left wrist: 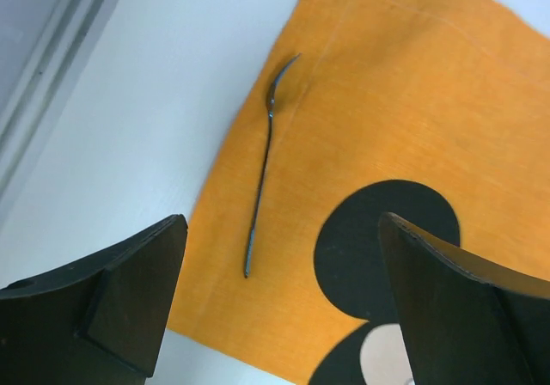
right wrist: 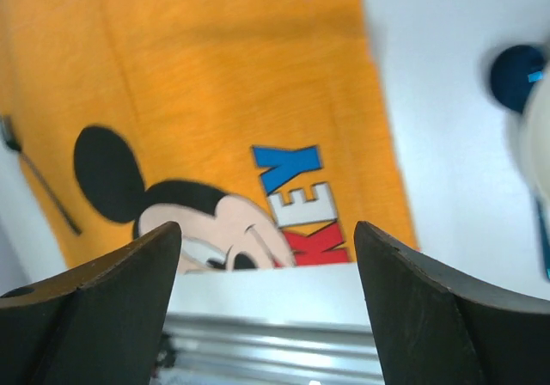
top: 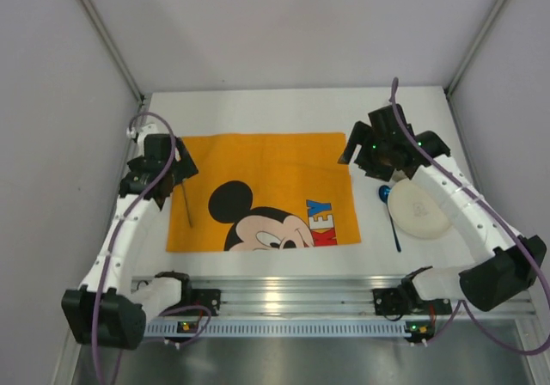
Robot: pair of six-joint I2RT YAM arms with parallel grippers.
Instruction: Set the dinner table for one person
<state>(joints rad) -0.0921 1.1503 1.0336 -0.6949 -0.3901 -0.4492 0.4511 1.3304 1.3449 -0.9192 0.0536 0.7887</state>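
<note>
Mickey Mouse mat (top: 275,157) lies flat on dinner table (top: 284,110), left of centre, its front edge near the rail (top: 292,290) that runs along the table's near side. Slim piece of cutlery (top: 185,203) lies on mat beside its left edge, running front to back. Spoon (top: 391,217) lies on bare table just right of mat, head toward the far side. Plate (top: 417,209) sits just right of spoon.

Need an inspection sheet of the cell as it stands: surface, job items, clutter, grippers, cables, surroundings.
Surface: white table, orange Mickey mat lying flat at its centre.
Job's things: dark utensil on the mat's left edge; blue spoon and white dish on bare table right of the mat.
Clutter: nothing seen.
Grippers: left gripper open above the dark utensil; right gripper open, holding nothing.
Cables: purple cables run along both arms.
Surroundings: grey walls; aluminium rail at near edge.
</note>
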